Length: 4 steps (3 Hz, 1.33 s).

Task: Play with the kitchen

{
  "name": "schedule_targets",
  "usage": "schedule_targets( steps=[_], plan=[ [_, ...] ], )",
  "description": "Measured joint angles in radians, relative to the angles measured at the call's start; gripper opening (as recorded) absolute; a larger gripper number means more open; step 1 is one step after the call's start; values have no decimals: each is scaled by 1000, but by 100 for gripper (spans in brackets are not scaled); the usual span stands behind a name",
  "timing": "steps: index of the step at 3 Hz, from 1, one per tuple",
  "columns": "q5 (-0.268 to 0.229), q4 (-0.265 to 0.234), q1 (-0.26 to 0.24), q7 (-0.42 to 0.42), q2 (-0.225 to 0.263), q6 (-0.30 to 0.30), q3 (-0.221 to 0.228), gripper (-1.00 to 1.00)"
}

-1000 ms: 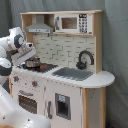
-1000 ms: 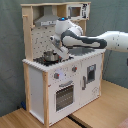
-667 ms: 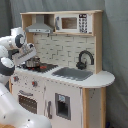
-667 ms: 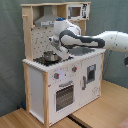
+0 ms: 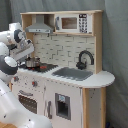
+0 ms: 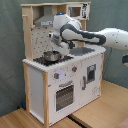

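The kitchen (image 5: 75,95) (image 6: 75,80) is a tall white and light-wood toy unit with a grey hood (image 5: 39,24), a black faucet (image 5: 85,59), a sink (image 5: 75,73) and a stove (image 6: 47,61). A small metal pot (image 5: 32,62) (image 6: 50,56) stands on the stove. On the front are an oven door (image 6: 62,96) and knobs (image 6: 57,76). My gripper (image 5: 25,54) (image 6: 61,47) hangs over the stove, just above and beside the pot. The arm reaches in from the second exterior view's right.
A microwave (image 5: 70,22) sits on the kitchen's top shelf. The kitchen stands on a wooden floor (image 6: 100,110) in front of a dark curtain (image 6: 10,60). White arm links (image 5: 10,112) fill the first exterior view's lower left.
The arm has shifted slightly above the stove. The pot stays where it was.
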Motion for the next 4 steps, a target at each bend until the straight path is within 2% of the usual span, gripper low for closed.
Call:
schedule_targets(
  steps=[1, 2, 4],
  plan=[
    [-35, 72, 5, 14, 1, -64, -44, 100],
    [-121, 115, 28, 35, 1, -105, -64, 100],
    [-300, 147, 109, 76, 1, -176, -103, 100]
  ],
)
